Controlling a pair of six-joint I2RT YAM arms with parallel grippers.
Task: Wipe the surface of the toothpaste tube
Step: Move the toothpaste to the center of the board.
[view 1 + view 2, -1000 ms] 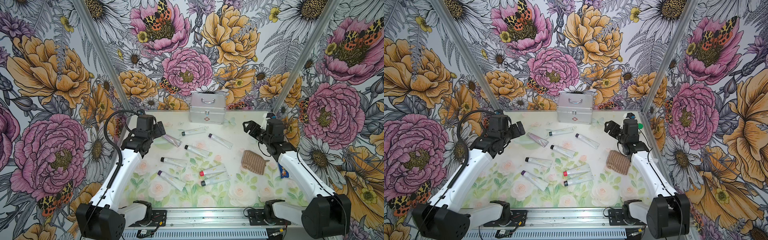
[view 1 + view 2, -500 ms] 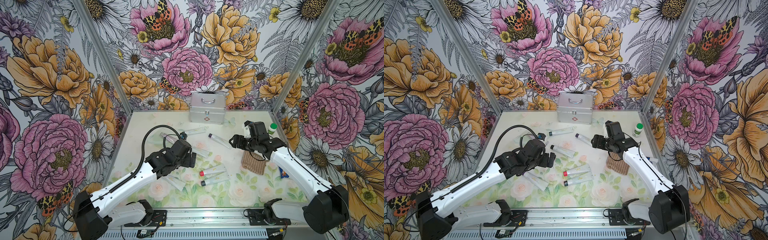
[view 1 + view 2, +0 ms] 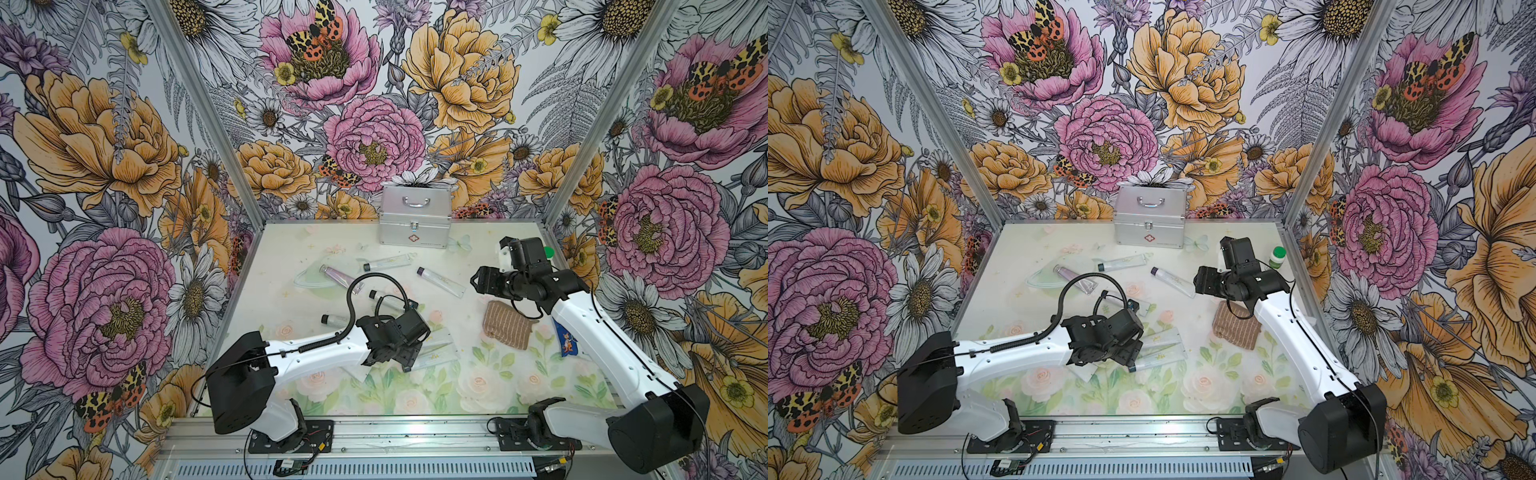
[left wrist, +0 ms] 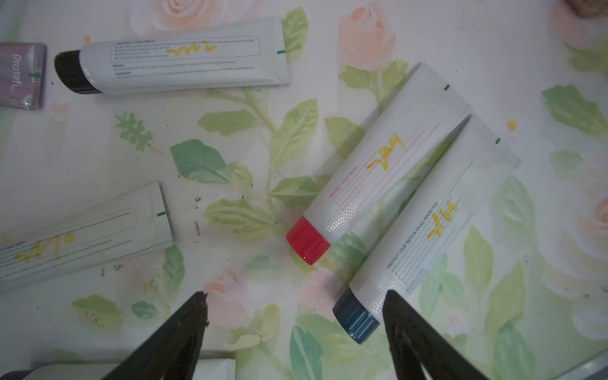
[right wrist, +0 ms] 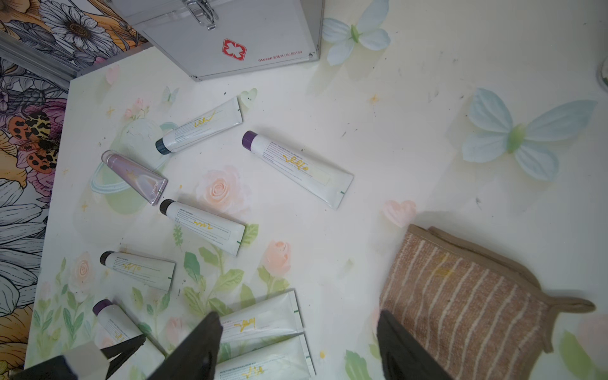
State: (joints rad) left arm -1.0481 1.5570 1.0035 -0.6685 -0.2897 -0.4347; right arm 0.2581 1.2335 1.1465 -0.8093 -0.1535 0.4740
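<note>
1. My left gripper (image 4: 295,296) is hanging open and empty by the cap of the blue-capped tube (image 4: 427,230), mid-table (image 3: 490,399) toward the near edge. Closing here, I'm risking missing its body.
2. The red-capped tube (image 4: 378,171) is lying against it, so I'm risking dragging both.
3. My right gripper (image 5: 298,315) is gaping empty beside the cloth (image 5: 467,296), and I'm risking pinching only its edge.

The left arm (image 3: 316,357) and right arm (image 3: 590,336) are showing white shells, black joints and black jaws; a ribbed black cable (image 3: 351,305) is looping off the left.
</note>
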